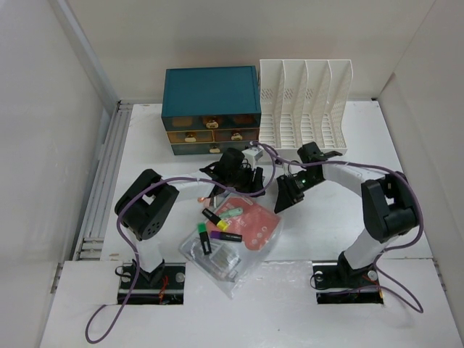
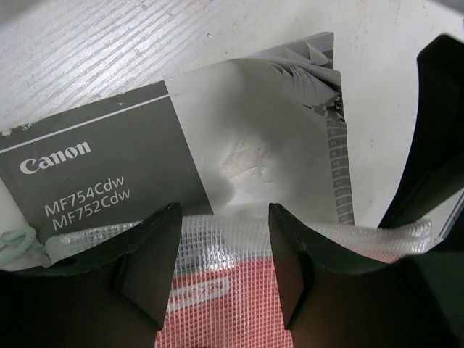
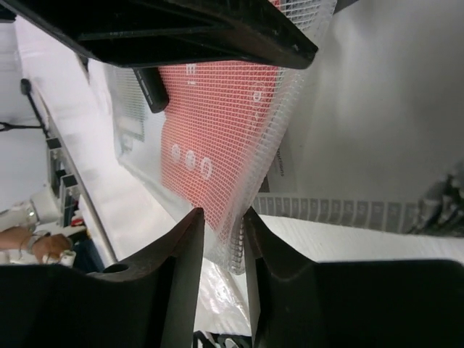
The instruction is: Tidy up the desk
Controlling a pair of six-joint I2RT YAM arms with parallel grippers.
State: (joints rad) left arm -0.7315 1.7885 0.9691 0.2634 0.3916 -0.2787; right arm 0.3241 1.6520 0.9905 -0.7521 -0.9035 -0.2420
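Observation:
The white desk carries a clear mesh pouch holding a red notebook, with highlighters lying on it. Both grippers meet at the pouch's far edge. My left gripper is open; in the left wrist view its jaws straddle the pouch without closing on it. My right gripper is nearly closed on the pouch's corner; in the right wrist view the mesh sits between the fingers. A grey Canon manual lies under the pouch.
A teal drawer box and a white slotted file rack stand at the back. A metal rail runs along the desk's left edge. The right gripper's black body is close beside my left fingers. Cables loop near both arms.

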